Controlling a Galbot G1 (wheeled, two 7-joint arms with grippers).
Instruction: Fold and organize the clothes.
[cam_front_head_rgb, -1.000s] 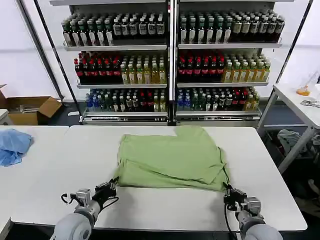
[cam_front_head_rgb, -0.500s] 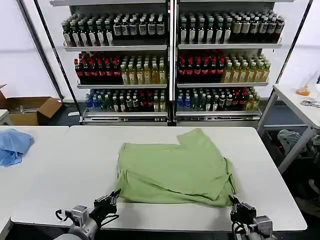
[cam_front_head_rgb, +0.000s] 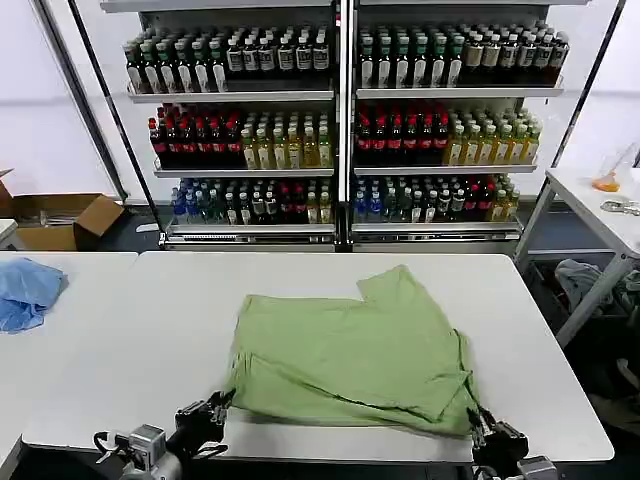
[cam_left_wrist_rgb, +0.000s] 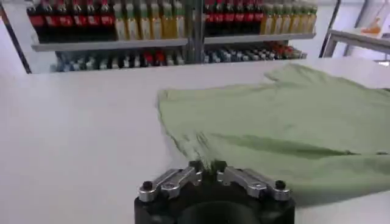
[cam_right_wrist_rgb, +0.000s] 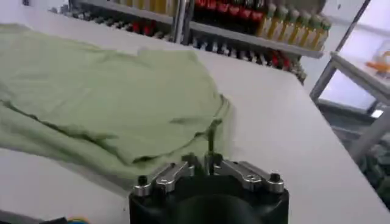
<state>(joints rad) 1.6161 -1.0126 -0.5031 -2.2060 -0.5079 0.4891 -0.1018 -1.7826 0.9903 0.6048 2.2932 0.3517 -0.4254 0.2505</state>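
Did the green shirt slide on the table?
Yes. The green shirt has slid toward the table's near edge, away from the bottle shelves, pinched by the left gripper and right gripper.

The head view looks forward and down from above the near edge of the white table (cam_front_head_rgb: 120, 330), taking in its whole top and the bottle shelves (cam_front_head_rgb: 340, 130) at 12 o'clock beyond; the left wrist view sits low, just behind the left gripper (cam_left_wrist_rgb: 206, 167), close to the tabletop, facing across the green shirt (cam_left_wrist_rgb: 286, 128) toward those shelves; the right wrist view rides equally low behind the right gripper (cam_right_wrist_rgb: 203, 160), at the shirt's near right corner; all three views share the shirt, the table and the shelves.
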